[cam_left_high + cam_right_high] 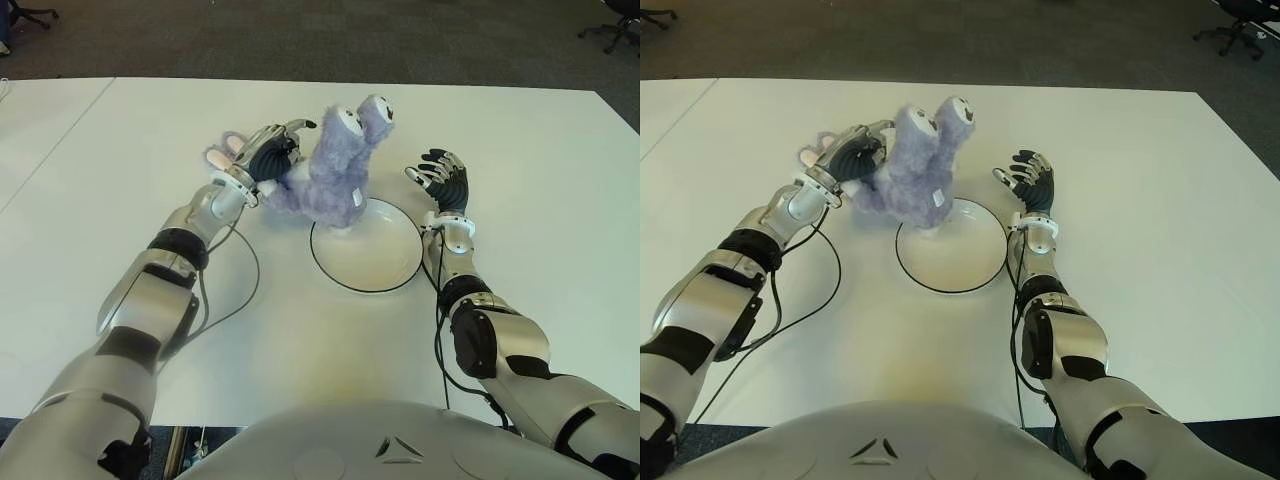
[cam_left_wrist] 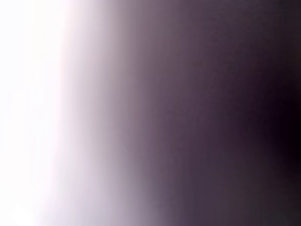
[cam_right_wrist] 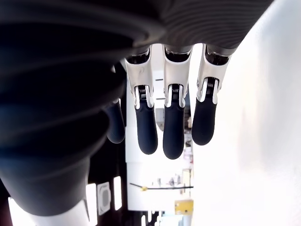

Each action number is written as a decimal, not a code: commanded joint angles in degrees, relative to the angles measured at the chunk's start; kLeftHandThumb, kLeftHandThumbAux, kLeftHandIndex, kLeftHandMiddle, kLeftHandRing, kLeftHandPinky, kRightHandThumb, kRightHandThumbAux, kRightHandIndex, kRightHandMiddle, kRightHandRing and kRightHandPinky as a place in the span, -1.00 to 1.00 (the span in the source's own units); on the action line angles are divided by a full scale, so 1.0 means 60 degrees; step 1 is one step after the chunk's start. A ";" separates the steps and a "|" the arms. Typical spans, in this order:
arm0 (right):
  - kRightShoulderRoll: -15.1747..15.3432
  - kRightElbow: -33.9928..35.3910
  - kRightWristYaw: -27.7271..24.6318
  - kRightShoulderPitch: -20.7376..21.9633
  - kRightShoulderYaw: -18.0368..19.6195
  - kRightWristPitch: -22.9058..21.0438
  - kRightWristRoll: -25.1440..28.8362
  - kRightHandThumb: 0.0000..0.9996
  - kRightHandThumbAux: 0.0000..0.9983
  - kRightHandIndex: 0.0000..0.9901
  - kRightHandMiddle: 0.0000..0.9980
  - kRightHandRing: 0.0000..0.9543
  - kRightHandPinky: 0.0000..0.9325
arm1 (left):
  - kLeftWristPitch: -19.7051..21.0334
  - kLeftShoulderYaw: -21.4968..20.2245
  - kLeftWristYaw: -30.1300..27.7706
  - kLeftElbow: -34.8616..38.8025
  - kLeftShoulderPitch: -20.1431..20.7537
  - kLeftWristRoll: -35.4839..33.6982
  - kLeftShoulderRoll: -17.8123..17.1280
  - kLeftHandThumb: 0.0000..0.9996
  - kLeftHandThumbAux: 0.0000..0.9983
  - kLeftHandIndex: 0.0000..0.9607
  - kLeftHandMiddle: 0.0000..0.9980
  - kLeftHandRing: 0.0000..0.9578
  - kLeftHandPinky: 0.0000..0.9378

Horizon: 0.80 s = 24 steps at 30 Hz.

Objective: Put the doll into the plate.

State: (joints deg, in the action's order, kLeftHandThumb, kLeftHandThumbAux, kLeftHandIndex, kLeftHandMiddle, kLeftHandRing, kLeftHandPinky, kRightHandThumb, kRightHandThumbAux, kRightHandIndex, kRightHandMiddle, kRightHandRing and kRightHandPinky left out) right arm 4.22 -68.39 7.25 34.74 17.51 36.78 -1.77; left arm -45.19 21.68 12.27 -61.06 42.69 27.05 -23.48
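A fluffy purple doll (image 1: 335, 175) with two white-soled feet lies with its legs up at the far left rim of the white plate (image 1: 375, 260), its base touching the plate's edge. My left hand (image 1: 262, 155) grips the doll from its left side, fingers curled into the fur. The left wrist view is filled with blur and shows nothing distinct. My right hand (image 1: 443, 178) hovers just right of the plate with its fingers (image 3: 173, 127) spread and holding nothing.
The white table (image 1: 520, 150) stretches around the plate. A black cable (image 1: 245, 280) loops on the table beside my left forearm. Office chair bases (image 1: 610, 30) stand on the dark carpet beyond the far edge.
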 commanded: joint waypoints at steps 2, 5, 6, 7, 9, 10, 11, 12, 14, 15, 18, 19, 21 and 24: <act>-0.1011 -0.1500 0.0098 -0.2551 0.0119 -0.0988 0.0187 -0.93 0.71 -0.43 -0.32 -0.22 -0.21 | -0.0907 0.0359 -0.0919 0.0322 -0.0718 0.0273 -0.0363 -0.15 -0.36 -0.99 -0.97 -0.94 -0.84; -0.1008 -0.1499 0.0135 -0.2560 0.0103 -0.0967 0.0171 -0.93 0.70 -0.44 -0.32 -0.21 -0.20 | -0.1082 0.0273 -0.1404 0.0445 -0.0745 -0.0008 -0.0419 -0.11 -0.48 -1.00 -1.00 -1.00 -1.00; -0.1016 -0.1498 0.0131 -0.2566 0.0117 -0.0942 0.0187 -0.93 0.70 -0.44 -0.32 -0.21 -0.21 | -0.1083 0.0245 -0.1576 0.0520 -0.0755 -0.0096 -0.0426 -0.11 -0.50 -1.00 -1.00 -1.00 -1.00; -0.1021 -0.1498 0.0127 -0.2571 0.0129 -0.0926 0.0198 -0.93 0.70 -0.43 -0.32 -0.22 -0.21 | -0.1082 0.0218 -0.1702 0.0576 -0.0765 -0.0155 -0.0430 -0.11 -0.52 -1.00 -1.00 -1.00 -1.00; -0.1028 -0.1497 0.0103 -0.2573 0.0150 -0.0915 0.0223 -0.94 0.71 -0.41 -0.31 -0.21 -0.22 | -0.1055 0.0180 -0.1871 0.0664 -0.0786 -0.0229 -0.0430 -0.11 -0.55 -1.00 -1.00 -1.00 -1.00; -0.1035 -0.1497 0.0079 -0.2566 0.0163 -0.0924 0.0240 -0.94 0.71 -0.41 -0.31 -0.21 -0.22 | -0.1034 0.0156 -0.1966 0.0701 -0.0797 -0.0283 -0.0425 -0.11 -0.56 -1.00 -1.00 -1.00 -1.00; -0.1039 -0.1498 0.0062 -0.2561 0.0172 -0.0931 0.0251 -0.94 0.73 -0.40 -0.31 -0.21 -0.21 | -0.1015 0.0137 -0.2044 0.0735 -0.0809 -0.0329 -0.0422 -0.11 -0.58 -1.00 -1.00 -1.00 -1.00; -0.1042 -0.1498 0.0053 -0.2558 0.0177 -0.0936 0.0257 -0.94 0.73 -0.40 -0.31 -0.21 -0.21 | -0.1001 0.0117 -0.2105 0.0763 -0.0820 -0.0361 -0.0419 -0.11 -0.59 -1.00 -1.00 -1.00 -1.00; -0.1047 -0.1499 0.0023 -0.2555 0.0193 -0.0948 0.0275 -0.94 0.74 -0.40 -0.31 -0.20 -0.21 | -0.0953 0.0060 -0.2303 0.0875 -0.0871 -0.0501 -0.0389 -0.10 -0.61 -1.00 -1.00 -1.00 -1.00; -0.1049 -0.1500 0.0016 -0.2554 0.0199 -0.0953 0.0281 -0.93 0.75 -0.40 -0.32 -0.21 -0.20 | -0.0932 0.0036 -0.2382 0.0920 -0.0893 -0.0554 -0.0377 -0.11 -0.63 -1.00 -1.00 -1.00 -1.00; -0.1046 -0.1502 0.0040 -0.2553 0.0191 -0.0960 0.0267 -0.93 0.74 -0.40 -0.32 -0.21 -0.20 | -0.0840 -0.0009 -0.2526 0.1063 -0.0958 -0.0633 -0.0362 -0.11 -0.64 -1.00 -1.00 -1.00 -1.00; -0.1037 -0.1504 0.0069 -0.2558 0.0162 -0.0965 0.0233 -0.93 0.73 -0.40 -0.33 -0.22 -0.21 | -0.0808 -0.0019 -0.2560 0.1114 -0.0981 -0.0643 -0.0360 -0.12 -0.66 -1.00 -1.00 -1.00 -1.00; -0.1025 -0.1507 0.0100 -0.2565 0.0128 -0.0971 0.0193 -0.93 0.73 -0.41 -0.33 -0.23 -0.21 | -0.0765 -0.0041 -0.2618 0.1189 -0.1014 -0.0659 -0.0357 -0.12 -0.67 -1.00 -1.00 -1.00 -1.00; -0.0997 -0.1513 0.0175 -0.2573 0.0034 -0.1012 0.0092 -0.94 0.73 -0.42 -0.32 -0.22 -0.21 | -0.0718 -0.0072 -0.2730 0.1362 -0.1084 -0.0701 -0.0370 -0.12 -0.69 -1.00 -1.00 -1.00 -1.00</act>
State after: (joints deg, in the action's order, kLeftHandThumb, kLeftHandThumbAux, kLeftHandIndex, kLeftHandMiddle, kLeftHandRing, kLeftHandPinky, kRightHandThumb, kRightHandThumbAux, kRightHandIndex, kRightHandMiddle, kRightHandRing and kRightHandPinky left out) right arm 4.22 -68.39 7.41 34.74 17.40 36.78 -1.82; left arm -50.44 20.85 0.80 -54.78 40.42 23.57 -26.18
